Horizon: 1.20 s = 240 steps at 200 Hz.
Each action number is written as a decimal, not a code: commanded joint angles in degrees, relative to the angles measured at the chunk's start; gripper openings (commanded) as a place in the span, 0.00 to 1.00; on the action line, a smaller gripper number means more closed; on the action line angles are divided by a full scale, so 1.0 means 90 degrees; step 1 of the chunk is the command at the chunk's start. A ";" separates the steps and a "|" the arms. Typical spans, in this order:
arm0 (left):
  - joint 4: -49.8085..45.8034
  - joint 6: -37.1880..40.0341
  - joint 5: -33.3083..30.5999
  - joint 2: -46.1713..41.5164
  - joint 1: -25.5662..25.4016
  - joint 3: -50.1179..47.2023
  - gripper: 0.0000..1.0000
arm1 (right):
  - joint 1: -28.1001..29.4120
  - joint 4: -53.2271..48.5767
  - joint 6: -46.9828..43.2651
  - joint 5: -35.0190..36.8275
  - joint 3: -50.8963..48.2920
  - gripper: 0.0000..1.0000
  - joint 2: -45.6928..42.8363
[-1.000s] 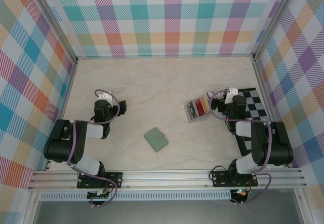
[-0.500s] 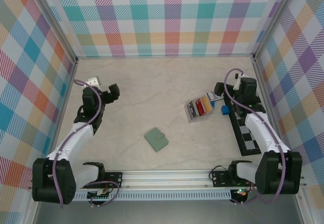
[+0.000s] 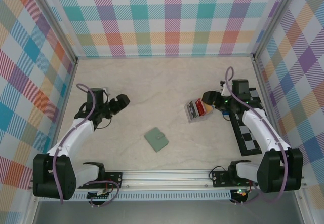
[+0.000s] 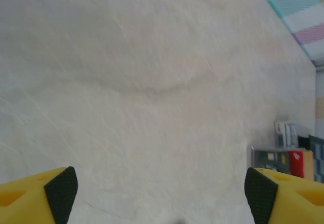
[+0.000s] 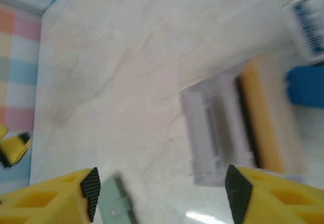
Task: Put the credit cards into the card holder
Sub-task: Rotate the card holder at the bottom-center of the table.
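The credit cards (image 3: pixel 197 109) lie fanned in a small stack right of centre, with grey, red and orange faces showing. In the right wrist view the grey and orange credit cards (image 5: pixel 228 127) are blurred just ahead of the right-hand finger. The sage-green card holder (image 3: pixel 156 139) lies closed near the table's front middle, and a corner of the card holder (image 5: pixel 115 210) shows by the left-hand finger. My right gripper (image 3: pixel 208 98) hovers open at the cards' far right edge, holding nothing. My left gripper (image 3: pixel 121 102) is open over bare table at the left, far from both.
A black-and-white checkerboard (image 3: pixel 251 133) lies along the right wall under my right arm. A blue block (image 5: pixel 305 87) and a white-and-blue pack (image 5: pixel 311 19) sit just beyond the cards. Plaid walls close in the table on three sides.
My right gripper moved a little left from over the white-and-blue pack to the cards' edge. My left gripper moved right and a little nearer. Both jaws have narrowed somewhat.
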 commanded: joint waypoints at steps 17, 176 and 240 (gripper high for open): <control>-0.1034 -0.0509 0.0513 -0.0045 -0.1140 -0.0208 0.82 | 0.1740 0.0027 0.0649 0.0344 -0.0136 0.54 0.0047; -0.1625 -0.1731 -0.0983 -0.2074 -0.2036 -0.1418 0.84 | 0.4846 -0.0009 0.0883 0.0921 0.2160 0.27 0.3433; -0.1737 -0.1735 -0.1058 -0.2411 -0.2036 -0.1581 0.83 | 0.5079 -0.0445 0.1044 0.1067 0.2621 0.23 0.4155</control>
